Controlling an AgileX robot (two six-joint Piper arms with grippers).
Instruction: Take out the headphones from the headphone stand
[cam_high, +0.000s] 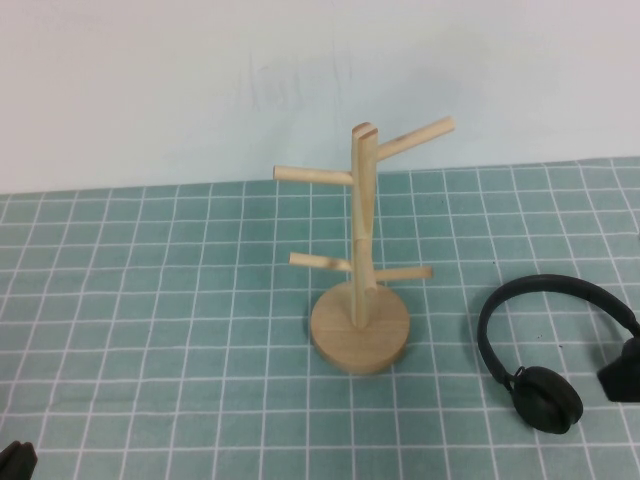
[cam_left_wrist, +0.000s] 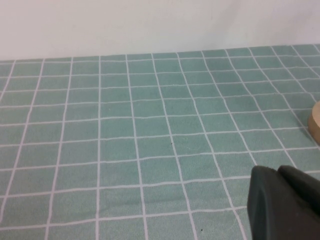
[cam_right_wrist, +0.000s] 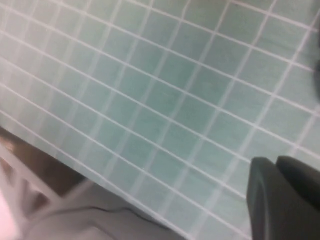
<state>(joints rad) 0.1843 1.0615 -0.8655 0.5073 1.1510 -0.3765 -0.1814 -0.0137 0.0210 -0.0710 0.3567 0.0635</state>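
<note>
The tabletop (cam_high: 150, 330), covered in a green grid-lined cloth, runs back to a white wall along its far edge. Near its middle the headphone stand (cam_high: 358, 330) is upright on its round base, and all four pegs are bare. The headphones (cam_high: 545, 345) lie flat on the cloth by the right edge, well apart from the stand, headband arched toward the far edge, one ear cup fully in view and the other cut off at the edge of the high view.

Judged from this layout, the removal itself is done and the step in hand is the release or pull-away. The next move calls only for both arms to clear off without dragging the headband or brushing the pegs.

The right gripper is not clearly visible in the high view; in its wrist view only a dark corner of it (cam_right_wrist: 285, 197) shows, over bare cloth near a tabletop edge, and it is pressed together on nothing. The left gripper (cam_high: 15, 462) hovers at the near left corner, just a dark tip showing, likewise shut on nothing.

Open room is generous: the whole left half and the near strip in front of the stand.
</note>
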